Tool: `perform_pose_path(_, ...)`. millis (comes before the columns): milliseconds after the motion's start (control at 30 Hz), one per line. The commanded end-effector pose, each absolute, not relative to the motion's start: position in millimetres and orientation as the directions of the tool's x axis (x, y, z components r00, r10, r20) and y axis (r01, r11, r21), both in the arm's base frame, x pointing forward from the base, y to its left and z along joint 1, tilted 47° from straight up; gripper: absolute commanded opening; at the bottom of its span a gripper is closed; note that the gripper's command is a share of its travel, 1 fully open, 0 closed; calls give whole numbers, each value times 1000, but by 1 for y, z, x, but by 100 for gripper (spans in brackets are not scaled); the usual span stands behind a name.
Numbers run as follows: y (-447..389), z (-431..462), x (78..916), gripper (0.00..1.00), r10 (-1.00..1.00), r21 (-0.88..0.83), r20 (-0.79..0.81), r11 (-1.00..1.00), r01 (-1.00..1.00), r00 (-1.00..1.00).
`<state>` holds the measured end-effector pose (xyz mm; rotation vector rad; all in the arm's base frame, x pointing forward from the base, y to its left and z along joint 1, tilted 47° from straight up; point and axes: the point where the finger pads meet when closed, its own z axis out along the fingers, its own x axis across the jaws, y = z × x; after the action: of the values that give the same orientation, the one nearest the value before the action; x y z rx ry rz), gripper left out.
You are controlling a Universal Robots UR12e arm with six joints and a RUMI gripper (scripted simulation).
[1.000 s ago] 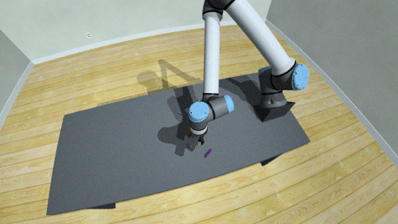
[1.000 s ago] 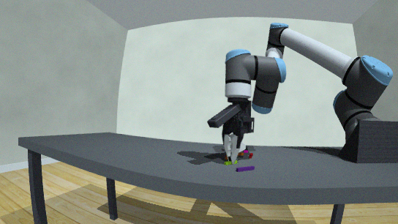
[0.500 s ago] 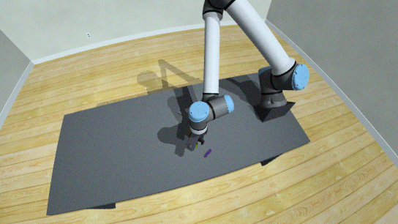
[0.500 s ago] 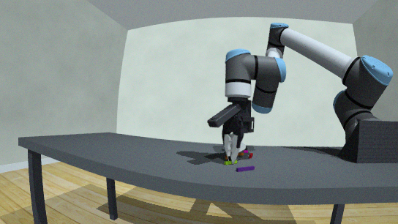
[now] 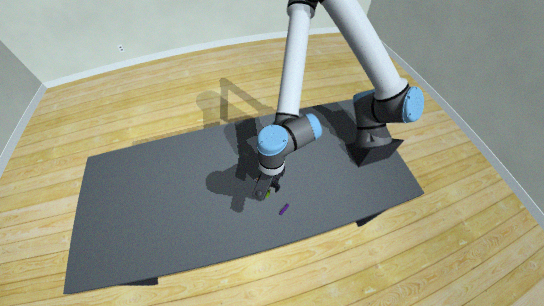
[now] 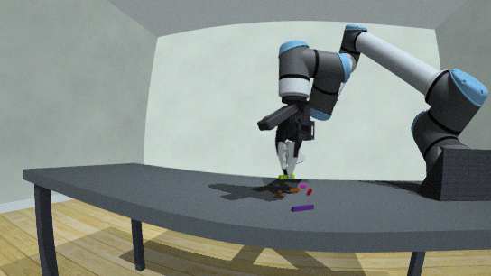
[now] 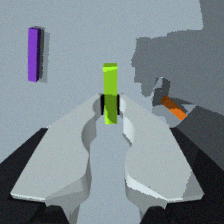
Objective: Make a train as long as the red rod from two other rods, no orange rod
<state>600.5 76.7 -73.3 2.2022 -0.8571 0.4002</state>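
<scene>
1. Biggest risk: lime rod (image 5: 268,193) (image 6: 282,177) (image 7: 110,80), pinched in my tool (image 5: 268,192) (image 6: 288,175) (image 7: 110,95), may twist if grip's off-centre.
2. Magenta rod (image 6: 302,187), nr tool, could get knocked by low travel.
3. Least: orange rod (image 6: 294,190) (image 7: 174,108) beside tool might end up too close.

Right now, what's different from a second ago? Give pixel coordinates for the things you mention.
The gripper (image 5: 269,192) (image 6: 288,174) (image 7: 110,95) has gone up, lifting the lime rod (image 5: 268,194) (image 6: 282,177) (image 7: 110,75) between its fingers. The purple rod (image 5: 284,209) (image 6: 302,207) (image 7: 33,55) and red rod (image 6: 309,191) stayed where they were.
</scene>
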Motion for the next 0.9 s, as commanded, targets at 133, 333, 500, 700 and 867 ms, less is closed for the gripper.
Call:
perform_pose_path(133,100,-52,600,0,-459,521,508,-510,-684,729)
perform_pose_path(333,102,-50,600,0,-459,521,508,-510,-684,729)
perform_pose_path(500,102,-50,600,0,-459,521,508,-510,-684,729)
perform_pose_path(700,90,-36,603,0,-485,494,532,-488,-719,694)
perform_pose_path(867,43,15,607,0,-572,383,612,-391,-837,547)
